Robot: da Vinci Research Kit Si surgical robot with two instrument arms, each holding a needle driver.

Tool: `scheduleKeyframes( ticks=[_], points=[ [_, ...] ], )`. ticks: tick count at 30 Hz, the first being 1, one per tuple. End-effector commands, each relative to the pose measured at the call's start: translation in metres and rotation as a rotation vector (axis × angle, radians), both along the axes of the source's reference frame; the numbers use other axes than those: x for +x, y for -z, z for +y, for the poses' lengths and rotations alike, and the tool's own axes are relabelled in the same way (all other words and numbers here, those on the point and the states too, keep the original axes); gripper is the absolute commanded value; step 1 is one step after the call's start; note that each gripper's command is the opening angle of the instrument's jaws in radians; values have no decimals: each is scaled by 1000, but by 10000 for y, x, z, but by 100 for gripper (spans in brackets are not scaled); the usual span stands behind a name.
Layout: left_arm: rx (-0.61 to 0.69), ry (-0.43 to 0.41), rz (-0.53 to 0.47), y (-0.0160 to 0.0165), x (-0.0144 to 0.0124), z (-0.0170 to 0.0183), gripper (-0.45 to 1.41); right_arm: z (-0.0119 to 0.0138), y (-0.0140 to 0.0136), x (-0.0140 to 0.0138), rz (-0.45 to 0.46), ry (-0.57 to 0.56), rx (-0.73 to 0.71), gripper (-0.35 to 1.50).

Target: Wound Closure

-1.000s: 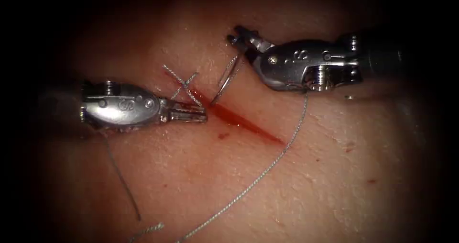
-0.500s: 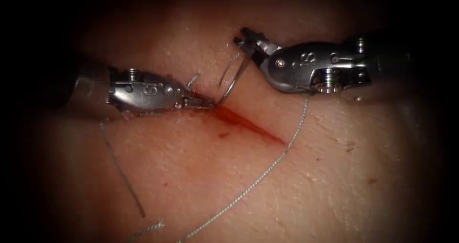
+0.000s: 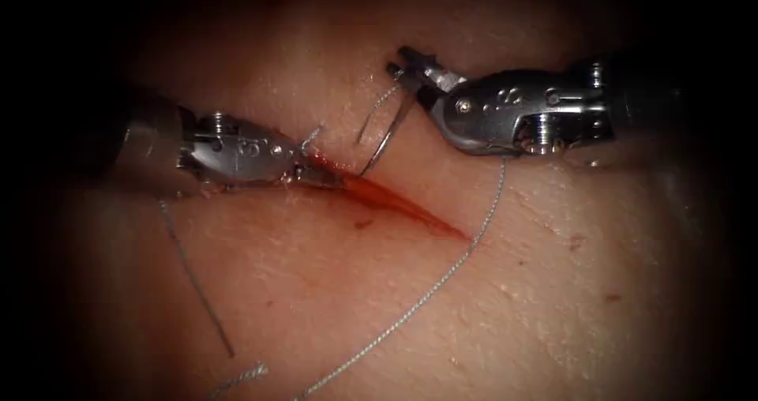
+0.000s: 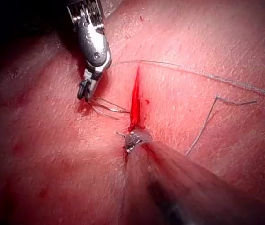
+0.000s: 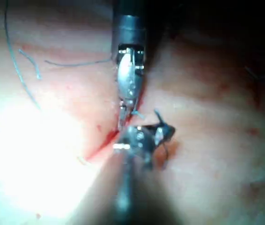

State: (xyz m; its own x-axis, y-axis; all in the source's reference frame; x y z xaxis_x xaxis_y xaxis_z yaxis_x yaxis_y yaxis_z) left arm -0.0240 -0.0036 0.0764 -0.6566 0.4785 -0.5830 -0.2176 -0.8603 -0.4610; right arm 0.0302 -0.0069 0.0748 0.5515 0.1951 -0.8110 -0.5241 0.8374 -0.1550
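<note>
In the endoscope view, nearest you, your long thread (image 3: 410, 310) runs across the tissue (image 3: 553, 290) on the right of the cut, from the front edge up past the cut's lower end toward your right tool, and a separate cut end of thread (image 3: 193, 279) lies loose on the left side. Further in, the cut (image 3: 399, 204) shows as a red slit wet with red fluid (image 3: 371, 192). Your left tool (image 3: 320, 176) lies at the cut's upper end with its jaws closed together and their tip pressed on the left lip; you cannot tell from here whether it pinches tissue or merely rests on it. A short thread tail (image 3: 314, 135) stands up just behind its jaws. Beyond the cut, your right tool (image 3: 407, 63) is clamped on the needle (image 3: 387, 136) near its rear end, and the curve hangs down toward the cut with its point just right of the upper end, at the tissue surface. The left wrist view gives you what the endoscope does not: the needle (image 4: 106, 108) lies low between the right tool (image 4: 83, 90) and the cut (image 4: 135, 101), its tip close to the lip, though whether it has entered is hard to judge. The right wrist view adds little, with the left tool (image 5: 122, 115) meeting the cut just beyond your own jaws.
</note>
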Motion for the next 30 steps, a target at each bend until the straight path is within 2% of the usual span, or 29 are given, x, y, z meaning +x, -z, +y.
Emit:
scheduleKeyframes(
  ticks=[1, 12, 19, 30],
  points=[
    [1, -5, -5, -4, -4, -5, -35, -3, -5, 9, -3, 4, -4, -35],
    [13, -7, -12, 16, -4, -18, -23, -14, -16, 20, -21, 10, -28, -35],
    [19, -9, -15, 25, -4, -23, -20, -19, -23, 31, -24, 21, -28, -35],
    [24, -23, -25, 33, 3, -38, -18, -22, -34, 33, -28, 28, -41, -35]
  ],
)
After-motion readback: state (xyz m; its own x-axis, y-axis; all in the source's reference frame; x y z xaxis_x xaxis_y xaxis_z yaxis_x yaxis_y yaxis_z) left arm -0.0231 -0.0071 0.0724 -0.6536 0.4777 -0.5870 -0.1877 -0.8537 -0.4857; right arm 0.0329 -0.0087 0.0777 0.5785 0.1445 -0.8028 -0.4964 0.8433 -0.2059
